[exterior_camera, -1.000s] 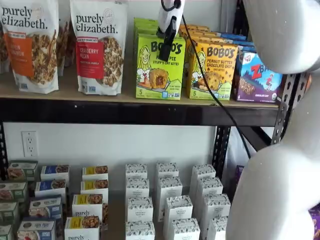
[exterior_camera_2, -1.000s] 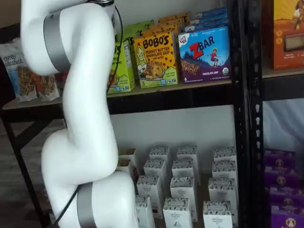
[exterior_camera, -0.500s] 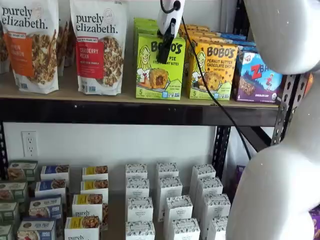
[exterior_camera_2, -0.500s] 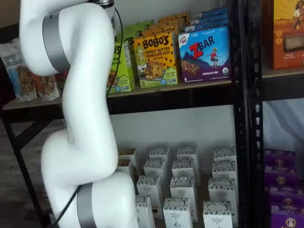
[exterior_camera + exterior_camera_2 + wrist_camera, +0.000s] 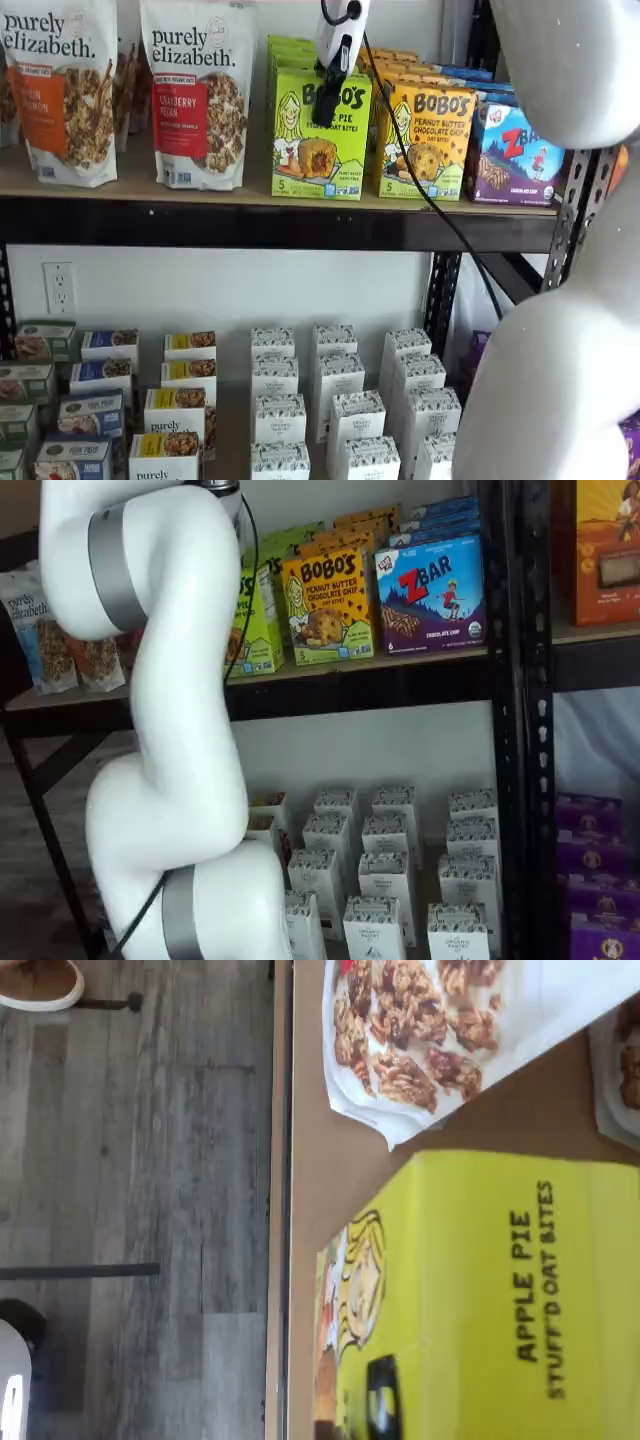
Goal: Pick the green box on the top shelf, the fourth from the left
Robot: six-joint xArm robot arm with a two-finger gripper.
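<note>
- Our gripper (image 5: 331,97) is hanging before the green box (image 5: 319,133); its black fingers are showing side-on, so we cannot tell their spread.
- We are reading "BOBO'S" and "APPLE PIE STUFF'D OAT BITES" on that box, standing on the top shelf (image 5: 250,192) between a "purely elizabeth." bag (image 5: 197,90) and the yellow Bobo's box (image 5: 428,141).

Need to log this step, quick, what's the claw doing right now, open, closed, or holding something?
Claw: cannot be told; its black fingers show side-on in front of the green Bobo's Apple Pie box, with no clear gap or grip visible.
</note>
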